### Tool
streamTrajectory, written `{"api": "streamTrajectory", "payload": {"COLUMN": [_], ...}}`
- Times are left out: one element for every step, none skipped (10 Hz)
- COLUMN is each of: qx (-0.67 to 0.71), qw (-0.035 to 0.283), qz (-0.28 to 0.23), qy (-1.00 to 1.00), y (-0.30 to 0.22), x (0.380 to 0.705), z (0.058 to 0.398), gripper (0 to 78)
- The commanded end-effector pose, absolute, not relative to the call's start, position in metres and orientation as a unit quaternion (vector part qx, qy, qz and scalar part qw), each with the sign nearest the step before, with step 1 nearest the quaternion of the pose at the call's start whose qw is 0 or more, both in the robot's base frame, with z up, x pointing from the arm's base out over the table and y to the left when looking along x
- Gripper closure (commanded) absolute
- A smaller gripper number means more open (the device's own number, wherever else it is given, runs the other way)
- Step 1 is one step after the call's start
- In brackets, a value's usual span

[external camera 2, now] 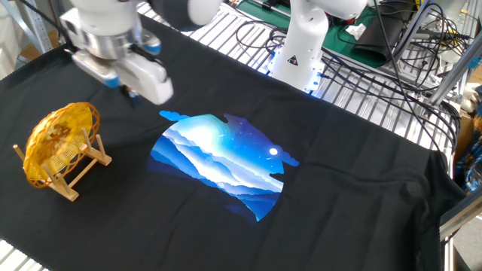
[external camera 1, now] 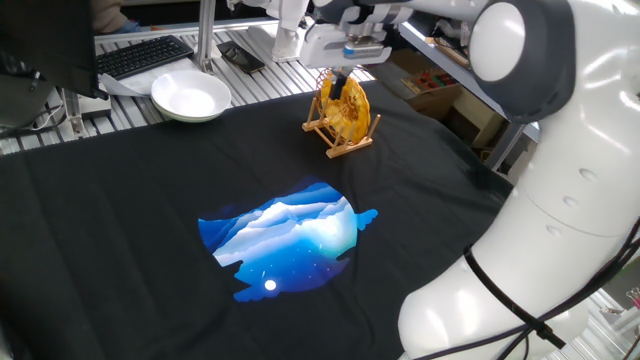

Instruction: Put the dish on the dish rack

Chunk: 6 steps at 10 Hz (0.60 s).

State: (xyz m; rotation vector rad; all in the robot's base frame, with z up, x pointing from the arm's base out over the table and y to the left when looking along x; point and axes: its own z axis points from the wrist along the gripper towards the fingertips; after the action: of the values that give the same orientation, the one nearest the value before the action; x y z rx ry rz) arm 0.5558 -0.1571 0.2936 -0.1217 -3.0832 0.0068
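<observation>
The dish [external camera 2: 59, 143] is seen standing on edge in the rack [external camera 2: 71, 172] at the left of the other fixed view, and at upper centre of the one fixed view, leaning between the pegs. Nothing else is held by the rack. The gripper [external camera 2: 129, 94] is raised above the table [external camera 2: 361, 173], up and to the right of the dish, apart from it. Nothing is held in the jaws; they are fully shut. The placing is judged to be done, so any coming move is likely a retreat upward, away from the dish below and to the left. A white bowl [external camera 1: 190, 96] sits empty at the upper left of the one fixed view, off the black cloth.
</observation>
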Motion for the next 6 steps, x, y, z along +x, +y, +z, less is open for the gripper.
{"api": "streamTrajectory", "payload": {"qx": [-0.028,-0.029,-0.017,-0.012,-0.011,-0.011], "qw": [0.030,0.030,0.034,0.034,0.037,0.040], "qz": [-0.020,-0.020,-0.019,-0.019,-0.018,-0.018], "qy": [-0.999,-0.999,-0.999,-0.999,-0.999,-0.999], "y": [-0.0888,-0.0865,-0.0822,-0.0816,-0.0810,-0.0809], "x": [0.5211,0.5190,0.5140,0.5130,0.5120,0.5121], "z": [0.2936,0.2932,0.2950,0.2956,0.2961,0.2960], "gripper": [76.4,76.4,76.4,76.4,76.4,76.4]}}
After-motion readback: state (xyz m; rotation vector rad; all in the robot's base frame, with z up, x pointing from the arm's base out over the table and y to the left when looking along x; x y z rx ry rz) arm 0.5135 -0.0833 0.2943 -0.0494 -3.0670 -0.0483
